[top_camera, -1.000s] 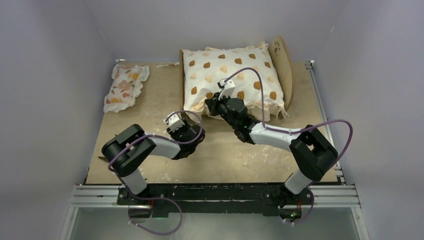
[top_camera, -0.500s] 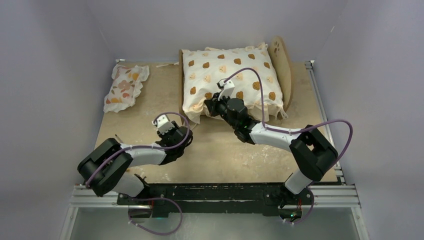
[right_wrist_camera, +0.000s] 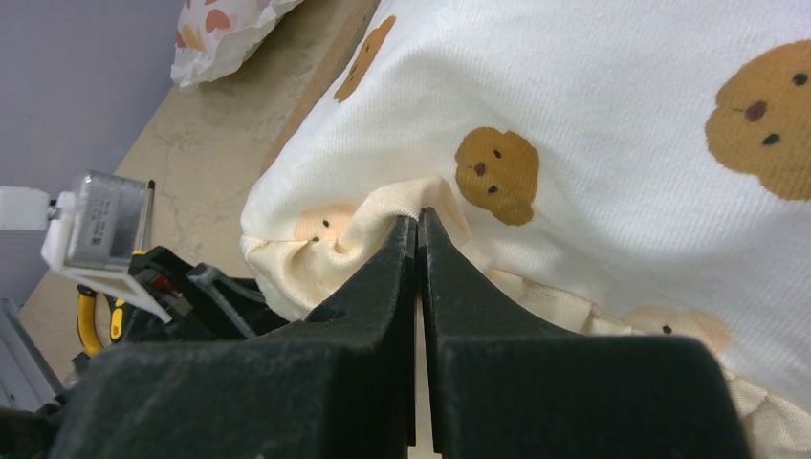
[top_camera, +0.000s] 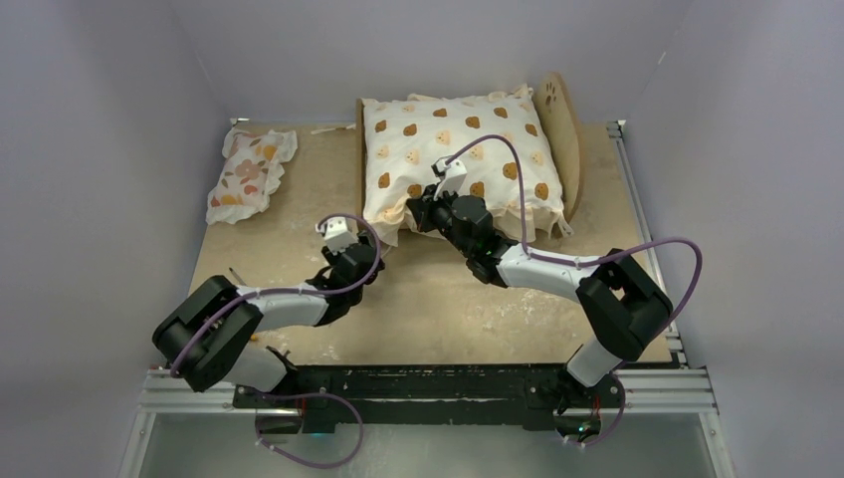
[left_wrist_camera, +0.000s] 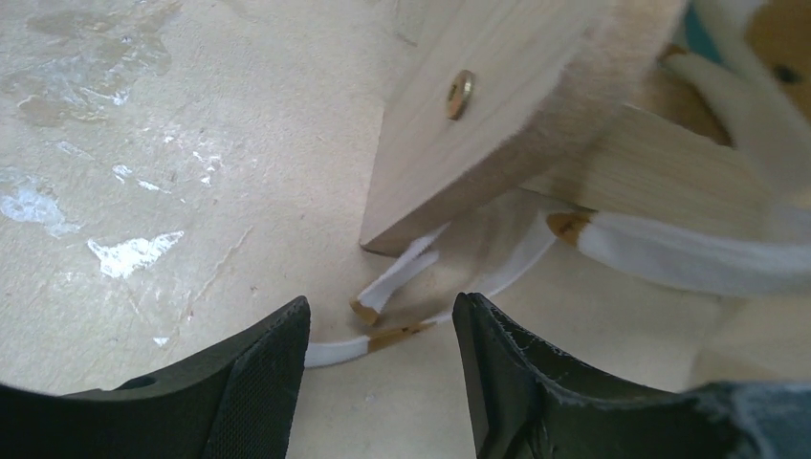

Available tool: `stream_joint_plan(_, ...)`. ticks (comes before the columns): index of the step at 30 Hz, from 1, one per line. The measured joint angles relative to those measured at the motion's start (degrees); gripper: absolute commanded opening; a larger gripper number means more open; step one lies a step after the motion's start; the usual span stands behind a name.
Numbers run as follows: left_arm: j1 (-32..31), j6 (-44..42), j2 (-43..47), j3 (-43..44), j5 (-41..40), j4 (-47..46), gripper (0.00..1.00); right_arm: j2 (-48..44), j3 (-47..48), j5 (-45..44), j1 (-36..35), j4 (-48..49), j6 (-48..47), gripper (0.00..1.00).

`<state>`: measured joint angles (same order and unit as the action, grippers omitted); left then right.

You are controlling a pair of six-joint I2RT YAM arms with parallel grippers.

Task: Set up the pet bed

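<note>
The pet bed [top_camera: 567, 139] stands at the back of the table, its paw-print headboard on the right. A cream bear-print cushion [top_camera: 458, 149] covers it. My right gripper [top_camera: 422, 213] is shut on the cushion's near ruffled edge, and the fabric [right_wrist_camera: 383, 206] bunches at the fingertips [right_wrist_camera: 418, 226]. My left gripper [top_camera: 364, 253] is open, low over the table just short of the bed's near-left corner. In the left wrist view a wooden bed leg [left_wrist_camera: 459, 124] stands ahead of the jaws. White ties with brown tips [left_wrist_camera: 387, 287] lie on the table between leg and gripper [left_wrist_camera: 383, 335].
A small floral ruffled pillow [top_camera: 249, 174] lies at the back left of the table. Grey walls close in the table on three sides. A metal rail [top_camera: 637, 199] runs along the right edge. The left arm's wrist [right_wrist_camera: 143, 273] sits close beside the right gripper.
The left arm kept its gripper near the bed's near-left corner and opened its jaws wider. The right gripper and cushion stayed put.
</note>
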<state>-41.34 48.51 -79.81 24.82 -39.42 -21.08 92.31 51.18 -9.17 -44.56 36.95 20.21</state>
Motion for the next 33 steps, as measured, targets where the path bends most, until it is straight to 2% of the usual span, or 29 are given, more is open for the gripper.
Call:
stream_joint_plan(3,1.99,-0.68,-3.02,0.31,1.4,-1.79,0.54,0.0,0.0,0.22,0.0,0.0,0.07,0.0)
stream_joint_plan(6,3.8,-1.29,-5.95,0.39,2.6,-3.85,0.48,0.0,0.0,0.39,0.0,0.0,0.13,0.0)
stream_joint_plan(8,4.76,-1.7,-7.91,0.5,3.21,-5.79,0.38,0.0,0.0,0.79,0.0,0.0,0.13,0.0)
stream_joint_plan(12,5.35,-2.21,-9.31,0.98,5.66,-7.98,0.04,0.0,0.0,1.25,0.0,0.0,0.13,0.0)
stream_joint_plan(13,5.33,-2.23,-9.25,0.98,6.23,-7.98,0.0,0.0,0.0,1.25,0.0,0.0,0.13,0.0)
stream_joint_plan(17,5.33,-1.99,-6.8,0.81,8.28,-5.07,0.0,0.0,0.0,1.38,0.0,-0.07,0.09,0.0)
stream_joint_plan(24,5.33,-0.26,3.72,0.44,11.39,9.29,0.0,0.0,1.66,2.64,0.0,-1.55,-0.37,0.0)
stream_joint_plan(33,5.68,3.32,18.6,-4.76,12.48,25.94,0.0,0.0,9.97,6.97,0.0,-8.9,-1.33,0.0)
